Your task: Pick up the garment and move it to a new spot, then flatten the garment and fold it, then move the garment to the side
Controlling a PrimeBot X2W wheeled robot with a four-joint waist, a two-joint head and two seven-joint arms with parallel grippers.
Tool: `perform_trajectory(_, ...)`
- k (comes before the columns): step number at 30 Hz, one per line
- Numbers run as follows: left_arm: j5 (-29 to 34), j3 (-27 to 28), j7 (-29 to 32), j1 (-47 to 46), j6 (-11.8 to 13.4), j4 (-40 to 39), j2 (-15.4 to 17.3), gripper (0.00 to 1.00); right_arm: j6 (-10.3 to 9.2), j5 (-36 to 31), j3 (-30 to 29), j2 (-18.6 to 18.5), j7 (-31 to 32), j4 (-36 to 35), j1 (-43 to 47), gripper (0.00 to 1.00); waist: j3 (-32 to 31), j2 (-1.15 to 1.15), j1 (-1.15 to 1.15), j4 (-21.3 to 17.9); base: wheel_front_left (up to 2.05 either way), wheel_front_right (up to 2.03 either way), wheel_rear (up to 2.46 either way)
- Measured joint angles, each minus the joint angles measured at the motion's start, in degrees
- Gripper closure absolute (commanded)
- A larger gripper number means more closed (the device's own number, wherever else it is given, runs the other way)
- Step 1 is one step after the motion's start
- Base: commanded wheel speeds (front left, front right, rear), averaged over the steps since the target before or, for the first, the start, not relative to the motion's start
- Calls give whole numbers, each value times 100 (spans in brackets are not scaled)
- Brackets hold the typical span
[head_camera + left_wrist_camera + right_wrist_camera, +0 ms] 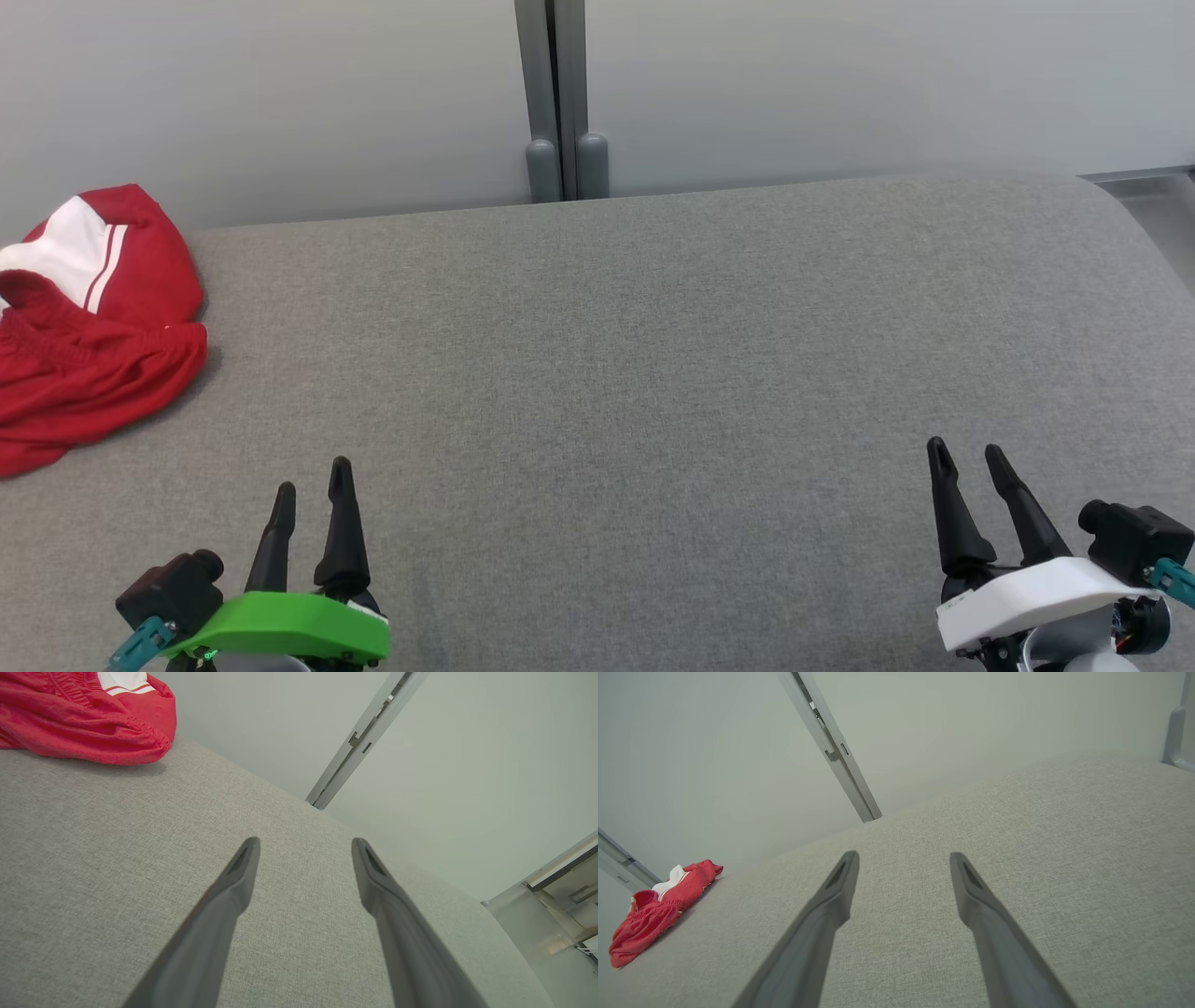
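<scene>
The garment [89, 327] is a crumpled red piece with a white panel and thin stripes, heaped at the far left edge of the grey fabric table [635, 373]. From the left wrist it shows as a red garment [84, 718] at the upper left, and from the right wrist as a small red heap of garment [658, 910] at the far left. My left gripper [313, 476] stands open near the front left, below and right of the garment, with nothing between its fingers. At the front right my right gripper [966, 450] is open too, far from the cloth.
A pale wall runs behind the table, with a grey vertical post [560, 103] at its middle. The table's right end curves down beside a metal frame [1148, 187]. The grey surface stretches bare between the two grippers.
</scene>
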Motion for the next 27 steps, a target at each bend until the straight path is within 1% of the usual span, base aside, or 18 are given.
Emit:
perform_trajectory(10,609,-86,-140,15,-2,90,4,0,0,-632,34,-8,-143,-58,48,0,1,0,0,18,0,0,0)
perform_trajectory(27,1278,-257,-360,77,-14,268,12,0,0,-1521,120,-21,-354,-109,69,0,2,0,0,34,0,0,0)
